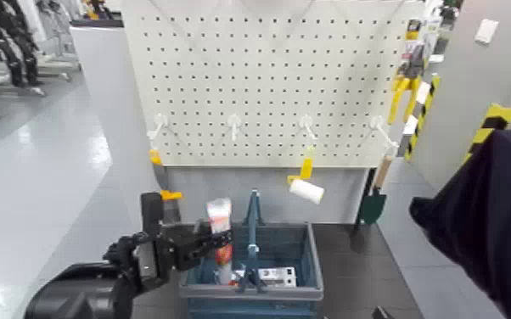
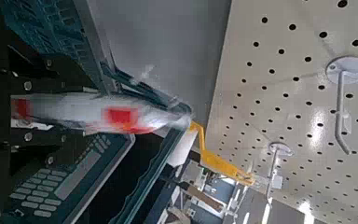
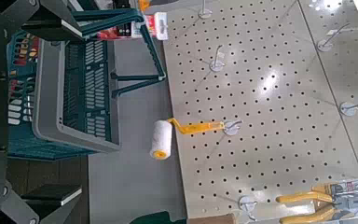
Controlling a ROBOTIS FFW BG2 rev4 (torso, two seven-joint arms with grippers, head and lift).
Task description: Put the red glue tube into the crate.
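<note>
The red glue tube (image 1: 220,222) stands nearly upright, white with a red label, its lower end down in the left half of the crate (image 1: 306,293). My left gripper (image 1: 210,246) reaches in from the left over the crate's rim and is shut on the tube at mid-height. In the left wrist view the tube (image 2: 112,114) runs blurred across the crate's slatted wall (image 2: 121,70). The right wrist view shows the crate (image 3: 47,140) from farther off, with the tube (image 3: 130,26) at its far end. A dark cloth (image 1: 488,221) hangs at the right, away from the crate.
A white pegboard (image 1: 267,76) stands behind the crate. From its hooks hang a white paint roller (image 1: 306,190) with a yellow handle, a green trowel (image 1: 373,204) and yellow pliers (image 1: 403,89). A central handle (image 1: 251,229) divides the crate. A calculator-like item (image 2: 56,182) lies inside.
</note>
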